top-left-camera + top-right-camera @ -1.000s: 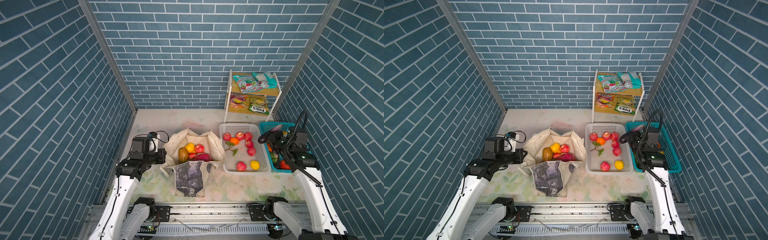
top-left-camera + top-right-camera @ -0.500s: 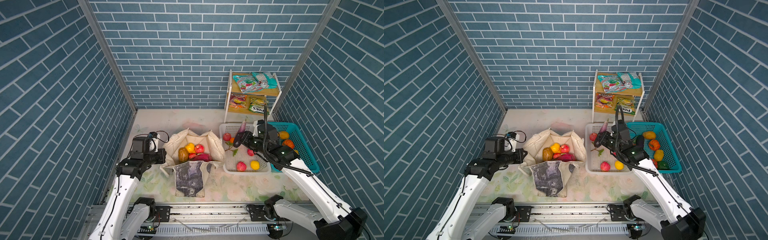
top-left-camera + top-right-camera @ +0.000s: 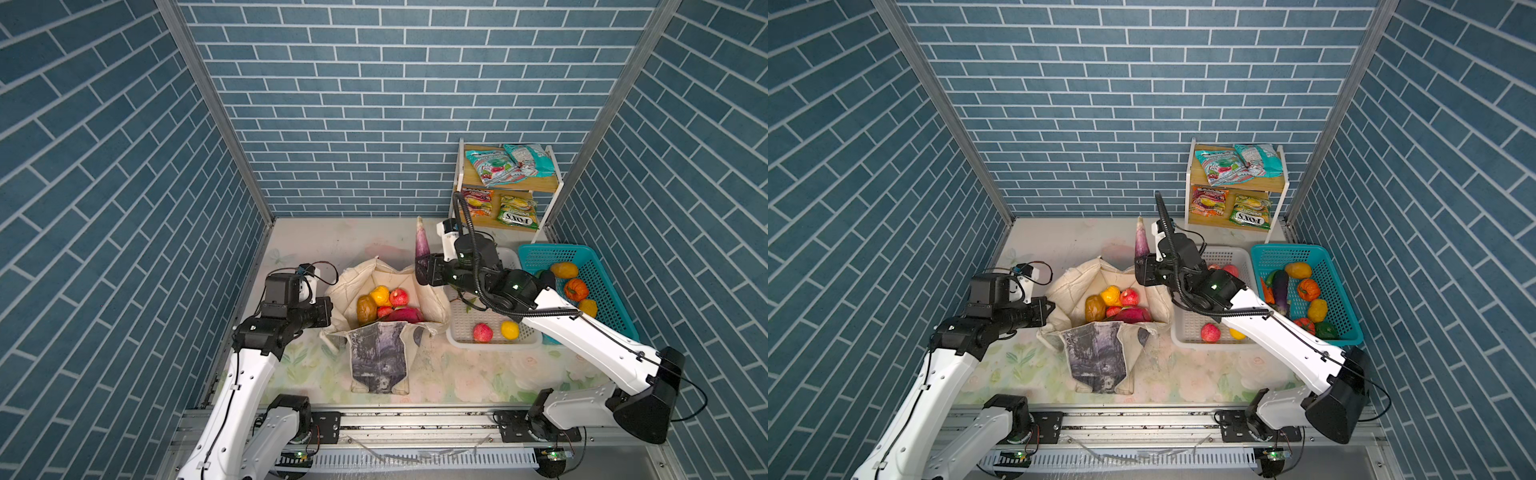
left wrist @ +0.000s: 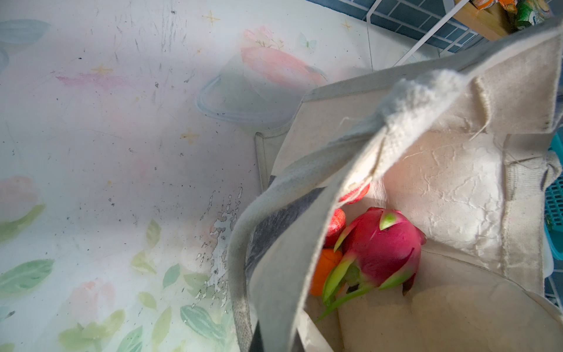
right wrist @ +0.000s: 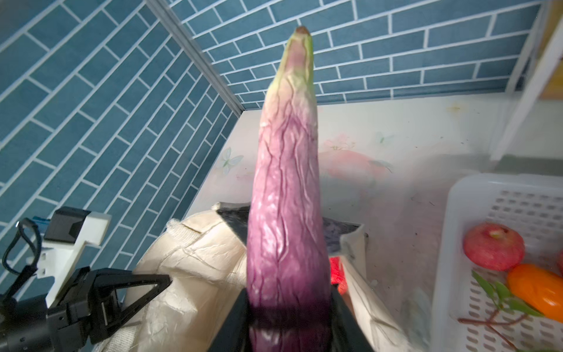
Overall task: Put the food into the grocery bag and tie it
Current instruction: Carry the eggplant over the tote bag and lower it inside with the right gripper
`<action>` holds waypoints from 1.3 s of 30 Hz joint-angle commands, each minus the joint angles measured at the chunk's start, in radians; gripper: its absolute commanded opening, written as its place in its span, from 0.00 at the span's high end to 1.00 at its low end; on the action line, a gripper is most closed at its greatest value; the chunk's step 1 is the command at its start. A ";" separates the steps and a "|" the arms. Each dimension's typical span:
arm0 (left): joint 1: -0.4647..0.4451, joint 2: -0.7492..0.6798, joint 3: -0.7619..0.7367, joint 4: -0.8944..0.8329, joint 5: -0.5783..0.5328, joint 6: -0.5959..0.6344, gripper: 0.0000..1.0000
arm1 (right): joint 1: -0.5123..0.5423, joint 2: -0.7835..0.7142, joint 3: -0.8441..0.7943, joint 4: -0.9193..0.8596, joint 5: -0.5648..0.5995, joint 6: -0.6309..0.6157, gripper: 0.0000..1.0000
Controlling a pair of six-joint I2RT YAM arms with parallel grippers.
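Note:
The cream grocery bag stands open mid-table. Inside lie a pink dragon fruit, a red apple and a yellow fruit. My left gripper is shut on the bag's left rim, and the cloth stretches up from its jaws. My right gripper is shut on the thick end of a purple aubergine. The aubergine points up, held just above the bag's right rim.
A white basket to the right of the bag holds an apple and a yellow fruit. Further right, a teal basket holds more produce. Snack packets lie on a small shelf at the back right. Brick walls enclose the table.
My right arm has swung left from the teal basket, across the white basket, carrying the aubergine to the bag's right rim. The left arm has stayed still on the bag.

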 commanded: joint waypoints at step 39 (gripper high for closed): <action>0.001 0.001 -0.009 0.007 -0.004 0.012 1.00 | 0.161 0.227 0.045 -0.151 -0.085 -0.403 0.76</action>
